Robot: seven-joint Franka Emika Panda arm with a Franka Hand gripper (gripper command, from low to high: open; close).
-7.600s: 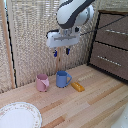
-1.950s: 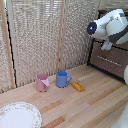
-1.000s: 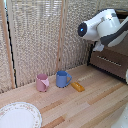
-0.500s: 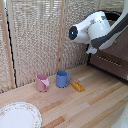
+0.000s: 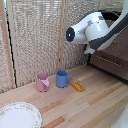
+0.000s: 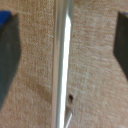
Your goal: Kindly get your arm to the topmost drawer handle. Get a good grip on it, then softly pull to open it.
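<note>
Two mugs, pink (image 5: 42, 82) and blue (image 5: 62, 79), stand on the pale wooden table (image 5: 95, 107); a plate (image 5: 17, 116) lies at seven o'clock; reed blinds (image 5: 35, 35) behind; the arm (image 5: 92, 30) reaches toward two o'clock; the drawer handle (image 6: 61, 65) runs between the spread jaws, untouched.

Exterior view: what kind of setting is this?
Probably a mock home or kitchen corner set up for robot trials. A light wooden tabletop holds a pink mug, a blue mug and a patterned plate; brown fabric-fronted drawers stand behind, and a woven screen backs it.
</note>
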